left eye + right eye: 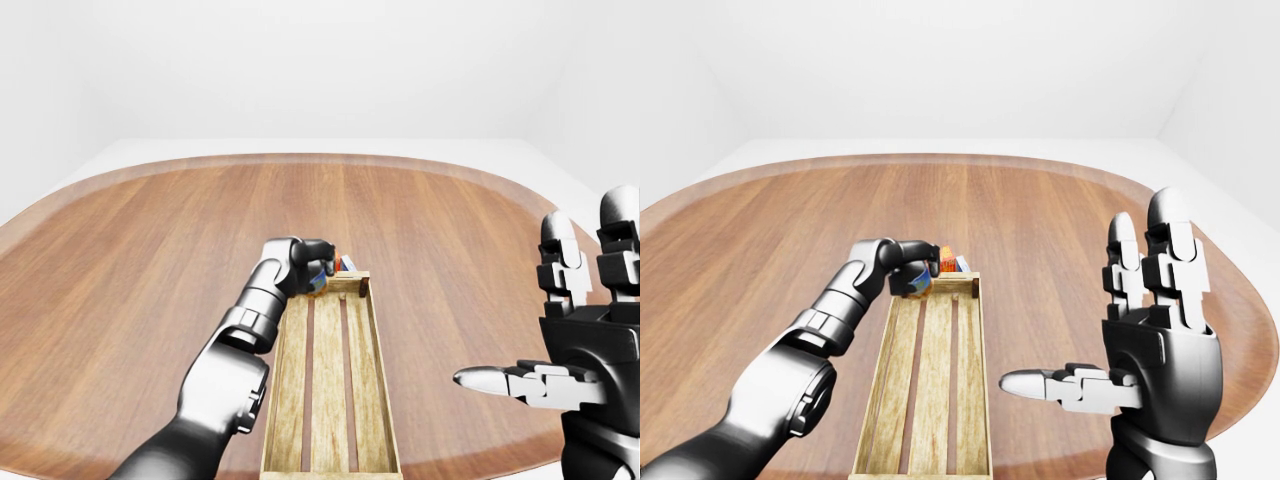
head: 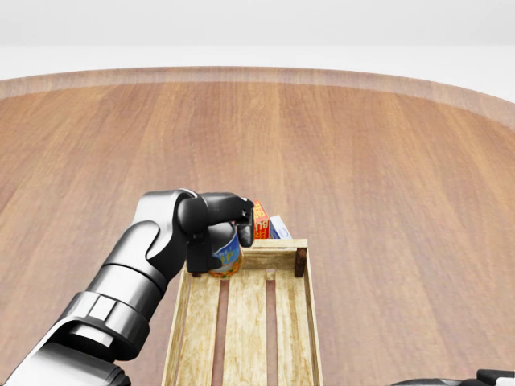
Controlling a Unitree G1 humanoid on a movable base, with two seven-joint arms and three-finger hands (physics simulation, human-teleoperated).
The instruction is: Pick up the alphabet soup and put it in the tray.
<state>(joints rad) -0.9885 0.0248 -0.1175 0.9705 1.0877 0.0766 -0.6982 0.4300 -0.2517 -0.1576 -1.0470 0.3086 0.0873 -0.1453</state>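
A long wooden slatted tray (image 2: pixel 245 322) lies on the wooden table, running from the middle to the bottom of the head view. My left hand (image 2: pixel 216 233) is shut on the alphabet soup can (image 2: pixel 228 256), a blue and yellow can, and holds it over the tray's upper left corner. My right hand (image 1: pixel 1150 330) is open and empty, raised at the right of the right-eye view, well apart from the tray.
A small red and orange box (image 2: pixel 261 221) and a blue and white box (image 2: pixel 279 227) sit on the table just beyond the tray's top end. The round table's edge (image 1: pixel 300 160) curves across the top, with white wall behind.
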